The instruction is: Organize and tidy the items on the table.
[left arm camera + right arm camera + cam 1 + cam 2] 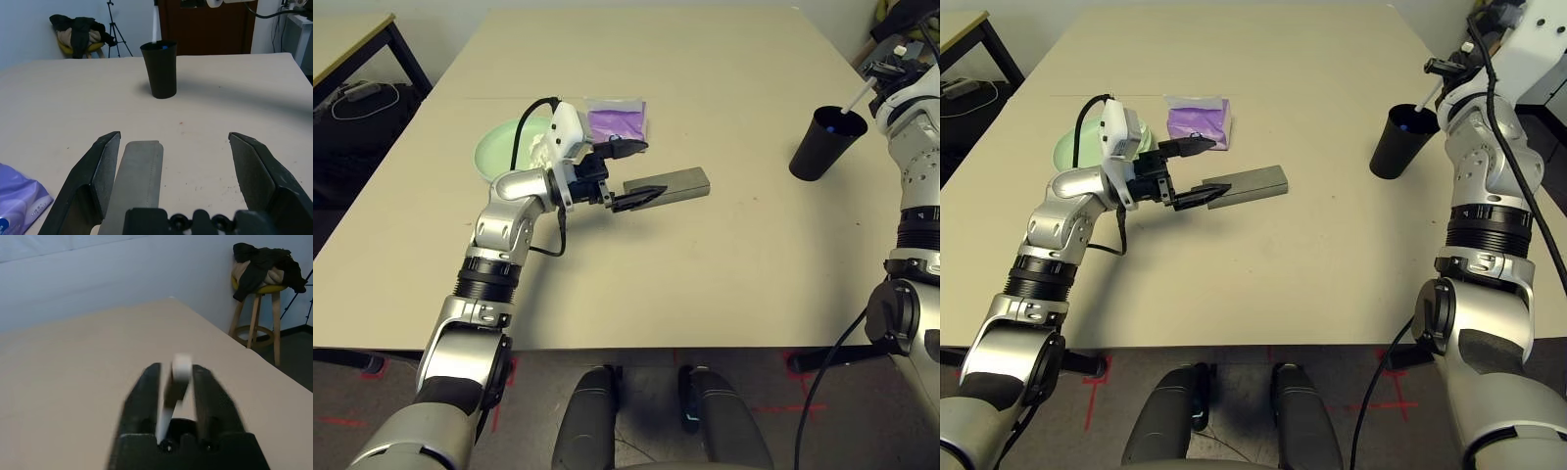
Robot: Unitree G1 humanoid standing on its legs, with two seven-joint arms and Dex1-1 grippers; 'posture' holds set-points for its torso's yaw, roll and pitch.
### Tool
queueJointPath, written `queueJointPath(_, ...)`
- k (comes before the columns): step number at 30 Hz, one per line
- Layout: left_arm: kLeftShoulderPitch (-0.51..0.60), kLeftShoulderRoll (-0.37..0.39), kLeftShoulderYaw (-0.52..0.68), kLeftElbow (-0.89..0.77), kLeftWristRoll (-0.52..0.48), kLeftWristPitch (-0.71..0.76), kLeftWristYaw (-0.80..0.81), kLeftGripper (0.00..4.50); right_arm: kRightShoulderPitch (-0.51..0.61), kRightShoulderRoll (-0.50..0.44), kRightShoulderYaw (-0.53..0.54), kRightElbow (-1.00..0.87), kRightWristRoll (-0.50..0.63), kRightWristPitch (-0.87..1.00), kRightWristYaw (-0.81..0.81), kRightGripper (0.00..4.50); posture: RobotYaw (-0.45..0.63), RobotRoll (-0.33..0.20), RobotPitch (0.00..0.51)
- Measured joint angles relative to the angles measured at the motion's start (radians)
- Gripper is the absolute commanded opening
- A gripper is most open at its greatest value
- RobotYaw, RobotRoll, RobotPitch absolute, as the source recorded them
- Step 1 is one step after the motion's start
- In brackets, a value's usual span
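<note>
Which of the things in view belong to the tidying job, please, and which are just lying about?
Job: green plate holding tissue, purple tissue pack, grey case, black cup, white pen.

Lying about: side table, stool with clothes, tripod.

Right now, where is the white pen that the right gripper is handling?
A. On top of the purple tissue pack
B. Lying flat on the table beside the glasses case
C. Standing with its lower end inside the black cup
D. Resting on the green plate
C. The white pen slants down from the right gripper into the mouth of the black cup at the table's right side.
</note>
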Motion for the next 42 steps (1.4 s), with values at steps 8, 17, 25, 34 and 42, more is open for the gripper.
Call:
queueJointPath(8, 0.000, 0.000, 0.000, 0.008, 0.001, 0.000, 0.004, 4.50, 0.001, 0.000, 0.001, 0.000, -0.004, 0.010, 0.010, 4.48, 0.07, 0.000, 0.110)
queueJointPath(17, 0.000, 0.000, 0.000, 0.008, 0.001, 0.000, 0.011, 4.50, 0.001, 0.005, -0.001, 0.000, 0.009, -0.002, 0.052, 4.48, 0.07, 0.000, 0.104)
queueJointPath(25, -0.007, -0.041, 0.050, 0.027, 0.035, -0.011, 0.220, 4.50, 0.226, 0.063, 0.105, -0.107, 0.067, -0.254, 0.450, 4.48, 0.08, 0.000, 0.098)
queueJointPath(34, 0.064, -0.117, 0.197, 0.049, 0.148, -0.057, 0.744, 4.50, 0.400, 0.126, 0.118, -0.116, 0.061, -0.370, 0.527, 4.48, 0.12, 0.000, 0.100)
queueJointPath(42, 0.136, -0.166, 0.295, 0.051, 0.175, -0.087, 1.016, 4.50, 0.464, 0.240, 0.155, -0.110, -0.068, -0.513, 0.336, 4.48, 0.11, 0.000, 0.081)
